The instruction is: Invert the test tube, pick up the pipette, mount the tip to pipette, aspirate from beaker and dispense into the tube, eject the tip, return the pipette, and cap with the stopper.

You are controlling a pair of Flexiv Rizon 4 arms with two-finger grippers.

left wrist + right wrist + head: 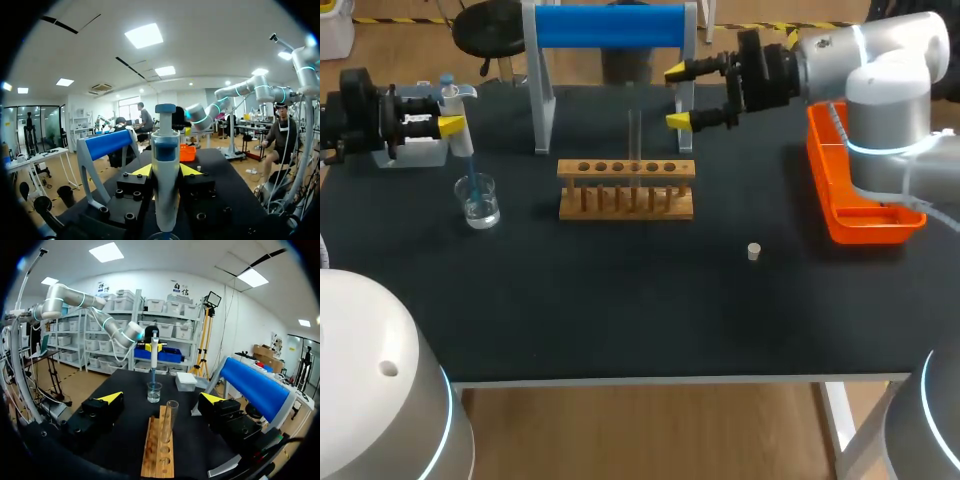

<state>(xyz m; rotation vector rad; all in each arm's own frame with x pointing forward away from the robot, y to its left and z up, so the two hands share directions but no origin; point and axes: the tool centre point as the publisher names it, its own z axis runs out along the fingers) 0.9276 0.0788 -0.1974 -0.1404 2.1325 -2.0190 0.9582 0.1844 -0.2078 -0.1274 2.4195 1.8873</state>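
Two arms, two very different jobs! Left gripper (pixel 454 112) pinches the pipette (pixel 165 170) upright from both sides, so its blue tip (pixel 471 172) dips straight down into the beaker (pixel 479 203) at the left. It's drawing liquid, I'd judge. Right gripper (pixel 678 96) hangs spread and empty at the far side, beyond the wooden rack (pixel 626 192), where the test tube (pixel 634 140) stands mouth-up to receive. Stopper (pixel 754 251) waits near right.
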